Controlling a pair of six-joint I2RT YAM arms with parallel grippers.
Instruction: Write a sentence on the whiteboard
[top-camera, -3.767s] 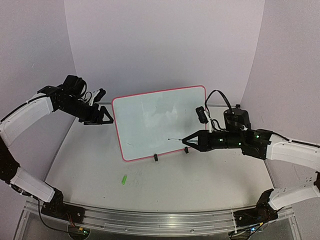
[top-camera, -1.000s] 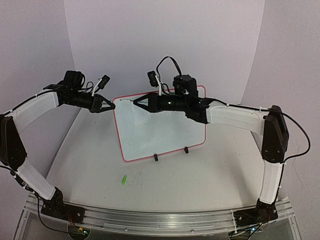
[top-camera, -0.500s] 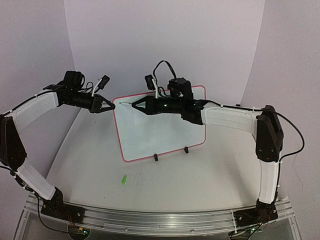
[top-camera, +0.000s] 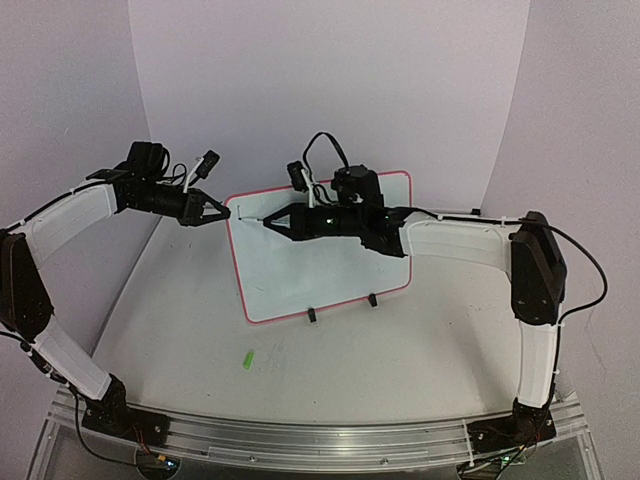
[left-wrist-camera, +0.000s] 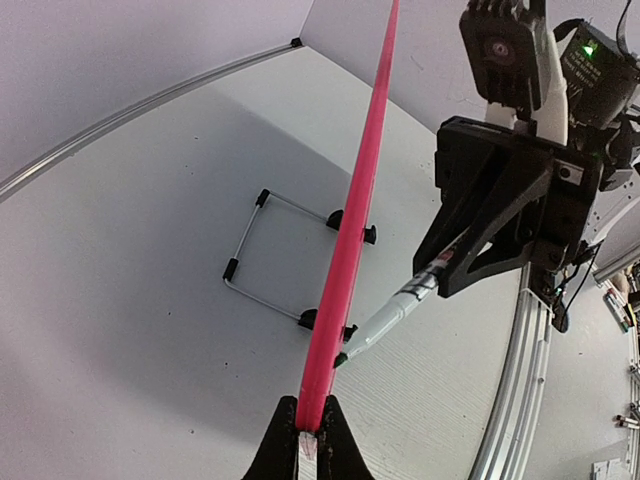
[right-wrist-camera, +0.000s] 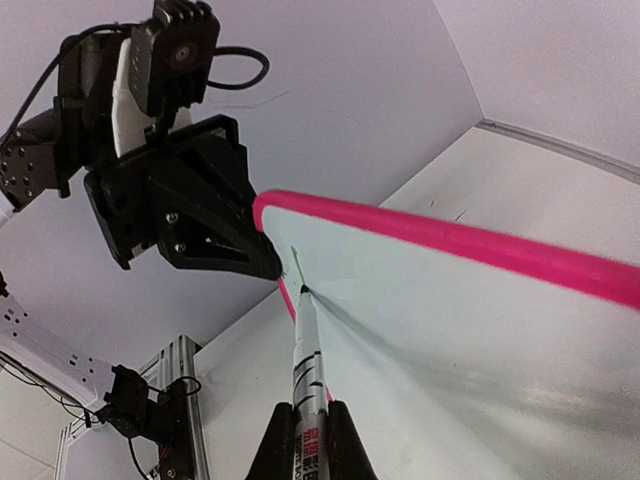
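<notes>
The whiteboard (top-camera: 320, 275), white with a pink-red rim, stands tilted on its wire stand at mid table. My left gripper (top-camera: 222, 214) is shut on the board's top left corner; in the left wrist view the pink rim (left-wrist-camera: 350, 230) runs up from between the jaws of that gripper (left-wrist-camera: 309, 432). My right gripper (top-camera: 268, 220) is shut on a silver marker (right-wrist-camera: 308, 370), its tip touching the board face just inside that corner. Of the sentence, only one short green stroke (right-wrist-camera: 297, 265) shows above the tip.
A small green cap (top-camera: 247, 358) lies on the table in front of the board's left end. Black clips (top-camera: 312, 315) hold the board's lower edge, and the wire stand (left-wrist-camera: 270, 240) sticks out behind it. Pale walls close in at the left, back and right.
The right arm carried the marker from the board's lower right up to its top left corner and set the tip down. The left gripper, earlier open beside the edge, now pinches the corner.
</notes>
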